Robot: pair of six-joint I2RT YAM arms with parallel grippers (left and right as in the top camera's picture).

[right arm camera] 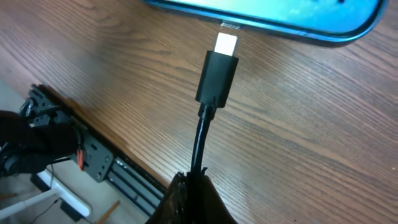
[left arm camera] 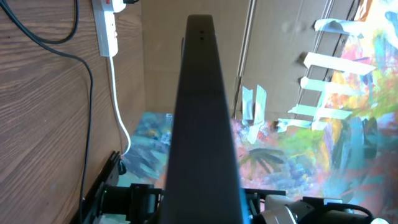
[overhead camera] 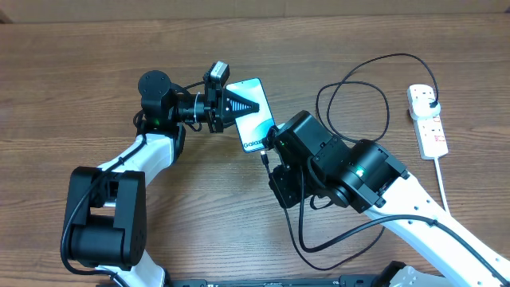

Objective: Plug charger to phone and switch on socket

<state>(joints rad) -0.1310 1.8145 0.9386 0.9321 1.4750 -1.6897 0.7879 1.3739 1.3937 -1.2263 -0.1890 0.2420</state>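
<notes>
Left gripper (overhead camera: 241, 102) is clamped on the left side of the phone (overhead camera: 256, 127), whose long axis runs away from the robot, tipped slightly left. Right gripper (right arm camera: 193, 199) pinches the charger (right arm camera: 217, 74) cable, its tip aimed lengthwise at the phone's near edge, just short of touching.

i see the phone (overhead camera: 253, 114) mid-frame in the left gripper, the socket (overhead camera: 428, 119) far right, the charger (right arm camera: 217, 78) tip just below the phone's lower edge.
</notes>
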